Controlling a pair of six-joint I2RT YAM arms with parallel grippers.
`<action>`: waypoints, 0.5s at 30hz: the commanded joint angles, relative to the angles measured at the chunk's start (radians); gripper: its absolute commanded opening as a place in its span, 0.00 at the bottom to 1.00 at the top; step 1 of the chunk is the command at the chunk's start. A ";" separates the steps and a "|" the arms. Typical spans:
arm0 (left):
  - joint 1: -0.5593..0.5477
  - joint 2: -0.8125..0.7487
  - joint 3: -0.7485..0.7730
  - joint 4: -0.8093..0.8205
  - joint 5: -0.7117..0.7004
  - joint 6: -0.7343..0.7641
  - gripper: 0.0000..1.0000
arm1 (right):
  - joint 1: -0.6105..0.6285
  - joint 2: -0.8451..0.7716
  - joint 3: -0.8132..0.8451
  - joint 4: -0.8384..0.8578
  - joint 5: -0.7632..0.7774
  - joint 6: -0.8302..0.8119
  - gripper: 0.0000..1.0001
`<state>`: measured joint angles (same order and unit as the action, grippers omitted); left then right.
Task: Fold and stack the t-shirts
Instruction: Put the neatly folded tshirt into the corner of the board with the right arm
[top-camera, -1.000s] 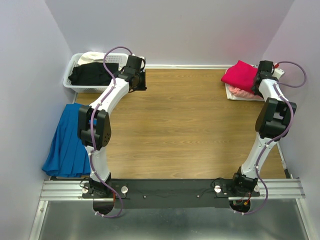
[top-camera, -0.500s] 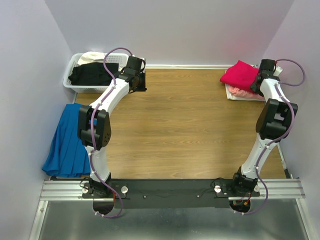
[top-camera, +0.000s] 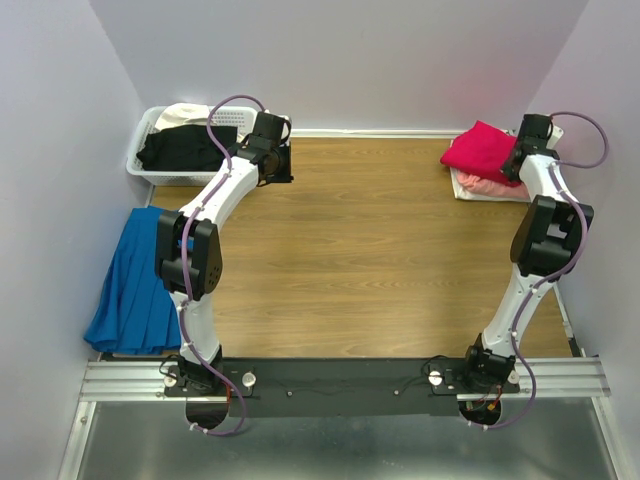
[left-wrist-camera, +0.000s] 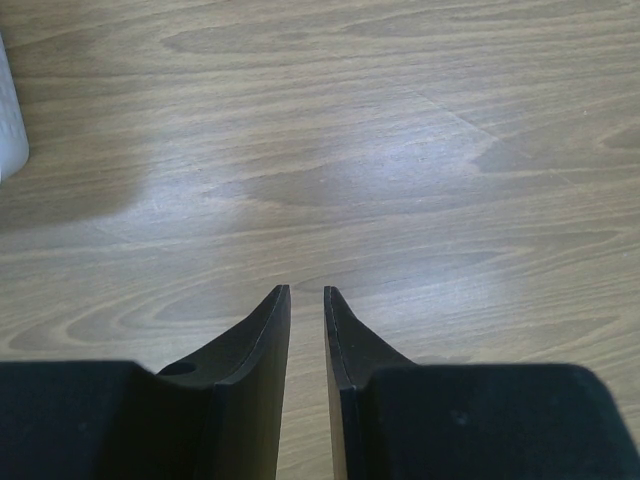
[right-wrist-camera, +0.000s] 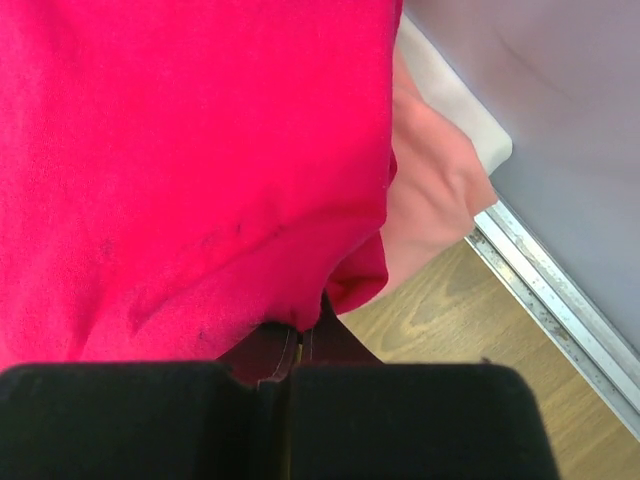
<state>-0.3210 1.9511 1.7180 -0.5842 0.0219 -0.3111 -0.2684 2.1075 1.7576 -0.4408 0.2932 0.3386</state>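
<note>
A crimson-red t-shirt (top-camera: 480, 150) lies folded on top of a salmon-pink t-shirt (top-camera: 490, 187) and a white one at the table's far right. My right gripper (top-camera: 518, 158) sits at the red shirt's near right edge. In the right wrist view its jaws (right-wrist-camera: 303, 325) are pressed together with the red t-shirt's (right-wrist-camera: 190, 170) hem pinched at the tips, and the salmon-pink shirt (right-wrist-camera: 430, 200) and white shirt (right-wrist-camera: 450, 90) show beneath. My left gripper (top-camera: 283, 160) hovers over bare wood beside the basket, its fingers (left-wrist-camera: 306, 292) slightly apart and empty.
A white lattice basket (top-camera: 140, 155) at the far left holds a black t-shirt (top-camera: 185, 150) and a cream one (top-camera: 185, 115). A blue pleated cloth (top-camera: 135, 280) hangs over the table's left edge. A metal rail (right-wrist-camera: 560, 310) and the wall lie just right of the stack.
My right gripper has closed from partly open onto the red t-shirt's edge and shifted slightly toward the far wall. The left arm has not moved.
</note>
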 joint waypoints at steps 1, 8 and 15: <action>-0.004 -0.012 0.009 0.001 0.006 -0.006 0.29 | -0.005 -0.020 -0.003 0.025 0.043 -0.013 0.01; -0.004 -0.004 0.012 0.006 0.010 -0.005 0.28 | -0.005 -0.106 -0.059 0.022 0.221 -0.053 0.01; -0.004 0.000 0.023 0.003 0.007 0.000 0.28 | -0.009 -0.161 -0.078 0.014 0.383 -0.081 0.01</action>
<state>-0.3210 1.9511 1.7184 -0.5842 0.0219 -0.3111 -0.2680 2.0113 1.6886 -0.4389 0.4946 0.2890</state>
